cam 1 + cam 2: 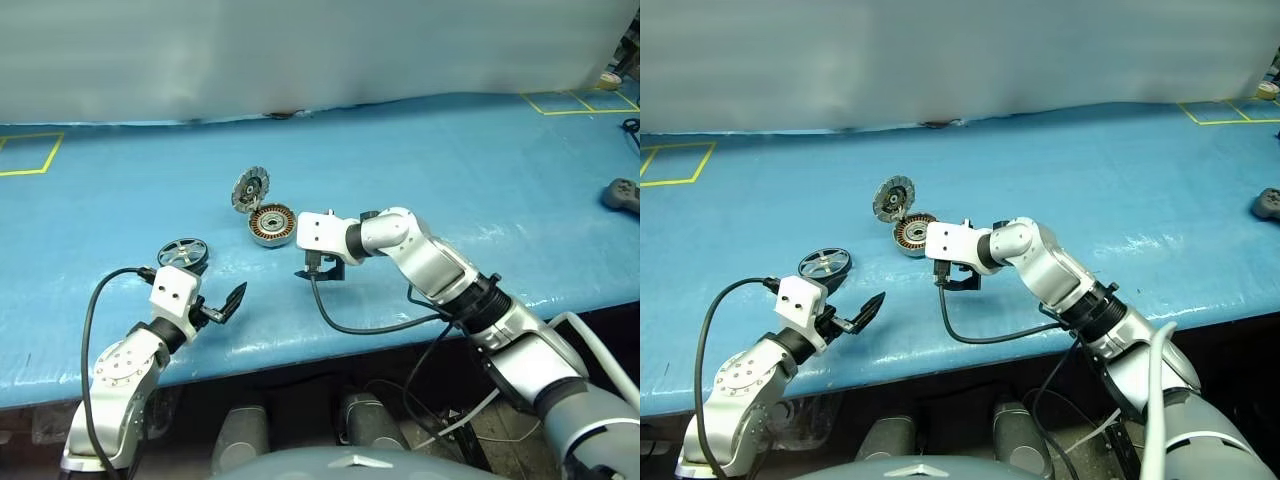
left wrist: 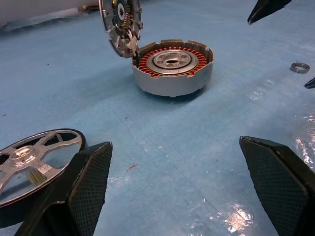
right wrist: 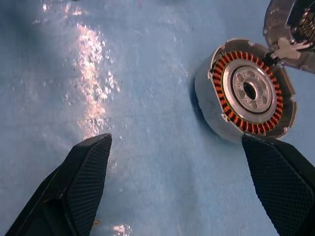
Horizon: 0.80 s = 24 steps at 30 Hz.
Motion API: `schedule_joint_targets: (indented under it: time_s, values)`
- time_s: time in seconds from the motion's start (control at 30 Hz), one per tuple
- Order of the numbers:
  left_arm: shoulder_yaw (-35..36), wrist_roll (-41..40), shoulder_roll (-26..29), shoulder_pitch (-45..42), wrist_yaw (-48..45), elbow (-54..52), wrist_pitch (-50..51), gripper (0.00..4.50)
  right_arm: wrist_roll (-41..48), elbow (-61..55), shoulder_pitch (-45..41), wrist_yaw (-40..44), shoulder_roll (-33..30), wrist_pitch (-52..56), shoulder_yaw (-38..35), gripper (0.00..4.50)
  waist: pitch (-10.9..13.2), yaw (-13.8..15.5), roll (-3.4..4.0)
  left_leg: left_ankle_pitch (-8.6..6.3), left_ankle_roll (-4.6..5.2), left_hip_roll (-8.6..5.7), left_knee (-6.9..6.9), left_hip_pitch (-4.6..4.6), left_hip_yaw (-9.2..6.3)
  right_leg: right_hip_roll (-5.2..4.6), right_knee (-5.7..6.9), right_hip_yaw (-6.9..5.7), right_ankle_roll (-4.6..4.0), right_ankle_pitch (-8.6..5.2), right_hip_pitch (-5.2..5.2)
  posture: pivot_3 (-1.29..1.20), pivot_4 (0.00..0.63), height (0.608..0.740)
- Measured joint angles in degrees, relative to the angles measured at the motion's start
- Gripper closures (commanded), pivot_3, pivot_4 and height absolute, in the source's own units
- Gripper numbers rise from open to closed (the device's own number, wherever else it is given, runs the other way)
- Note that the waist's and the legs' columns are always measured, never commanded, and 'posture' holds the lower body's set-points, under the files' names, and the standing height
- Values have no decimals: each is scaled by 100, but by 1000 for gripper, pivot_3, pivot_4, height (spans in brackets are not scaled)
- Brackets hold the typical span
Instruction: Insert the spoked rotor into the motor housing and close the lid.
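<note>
Copper windings glow inside the motor housing [image 1: 272,224], which sits open on a blue table [image 1: 480,180], its lid [image 1: 250,188] swung up on the hinge and standing nearly upright at the far rim, segmented inner face turned toward the robot. The right gripper [image 3: 184,184] hovers just beside the housing on its right and near side, pointing down and leftward at it, its two black fingers [image 3: 86,179] spread wide apart and holding nothing; in the right wrist view the housing lies just ahead of one fingertip, with no contact visible.

The spoked rotor [image 1: 183,254] lies tilted on the table, well to the left of the housing and just ahead of the left gripper [image 2: 177,184]. That gripper also stands with its fingers [image 2: 91,184] fully apart and empty; in the left wrist view the rotor's dark rim and silver hub sit right against the outer side of one finger, though whether they touch cannot be told. From this gripper the housing is farther ahead and to the right, with bare table between.

A small metal ring [image 2: 299,67] rests on the table beyond the left gripper's other finger, near the right gripper's fingertips. A grey handheld controller [image 1: 622,193] lies far off to the right, near the table's edge.
</note>
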Motion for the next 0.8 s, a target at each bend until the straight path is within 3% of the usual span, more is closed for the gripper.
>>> schedule_joint_targets:
  time_s: [0.33, 0.8]
  values:
    - [-30, 4, -37, 186, 72, -5, -119, 0, -813, 1766, -1143, 717, 610, -1374, 378, 64, 5, -12, 7, 0, 0, 3, -3, 0, 2, -1, 3, -5, -29, 17, -5, 0, 150, 740]
    - [-30, 28, -92, 391, 140, -30, -252, 0, -1678, 3845, -1845, 952, 1499, -2777, 503, 64, 8, -21, 12, 0, -1, 3, -7, 0, 3, -2, 4, -5, -36, 18, -8, 0, 150, 740]
